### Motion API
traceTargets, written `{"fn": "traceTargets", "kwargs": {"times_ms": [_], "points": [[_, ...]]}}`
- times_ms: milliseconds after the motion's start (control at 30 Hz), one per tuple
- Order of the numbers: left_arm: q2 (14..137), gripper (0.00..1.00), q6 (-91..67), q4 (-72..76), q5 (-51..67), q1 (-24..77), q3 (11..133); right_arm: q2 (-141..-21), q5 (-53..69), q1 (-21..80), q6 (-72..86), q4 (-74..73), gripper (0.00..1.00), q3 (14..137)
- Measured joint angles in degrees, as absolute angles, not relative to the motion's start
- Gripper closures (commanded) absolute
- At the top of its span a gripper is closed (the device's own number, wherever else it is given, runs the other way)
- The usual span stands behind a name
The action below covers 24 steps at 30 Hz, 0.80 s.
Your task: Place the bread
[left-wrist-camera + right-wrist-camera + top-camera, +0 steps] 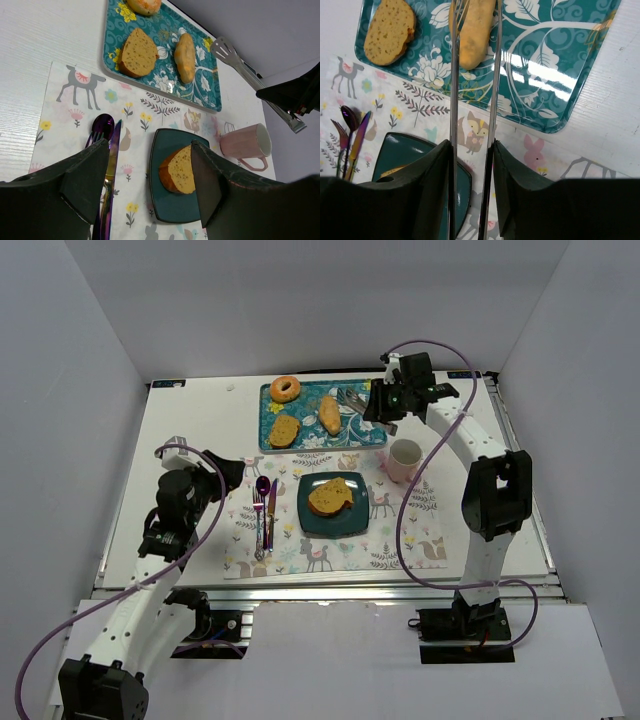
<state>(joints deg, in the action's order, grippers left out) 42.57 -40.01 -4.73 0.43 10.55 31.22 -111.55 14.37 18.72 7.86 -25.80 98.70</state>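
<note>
My right gripper [472, 150] clamps the tongs [453, 75], whose tips stand slightly apart and empty over the tray [560, 45]. My left gripper [149, 152] hangs wide open, holding nothing. One bread slice [330, 496] lies on the plate [312, 524]. I judge the next move is to lower the tongs around the roll [476, 30] and squeeze.

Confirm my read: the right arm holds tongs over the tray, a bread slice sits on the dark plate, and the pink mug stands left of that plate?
One slip: the pink mug stands right of the dark plate, not left; the top external view shows it. The right gripper does hold the tongs over the tray, and a bread slice sits on the plate.
</note>
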Motion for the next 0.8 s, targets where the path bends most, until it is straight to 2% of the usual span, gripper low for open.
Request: {"fn": "traceTargets", "kwargs": {"times_ms": [800], "points": [[45.6, 0.25, -40.1, -4.7, -0.9, 10.5, 31.2, -114.5, 21.7, 16.2, 14.2, -23.7, 0.54, 96.2]]}}
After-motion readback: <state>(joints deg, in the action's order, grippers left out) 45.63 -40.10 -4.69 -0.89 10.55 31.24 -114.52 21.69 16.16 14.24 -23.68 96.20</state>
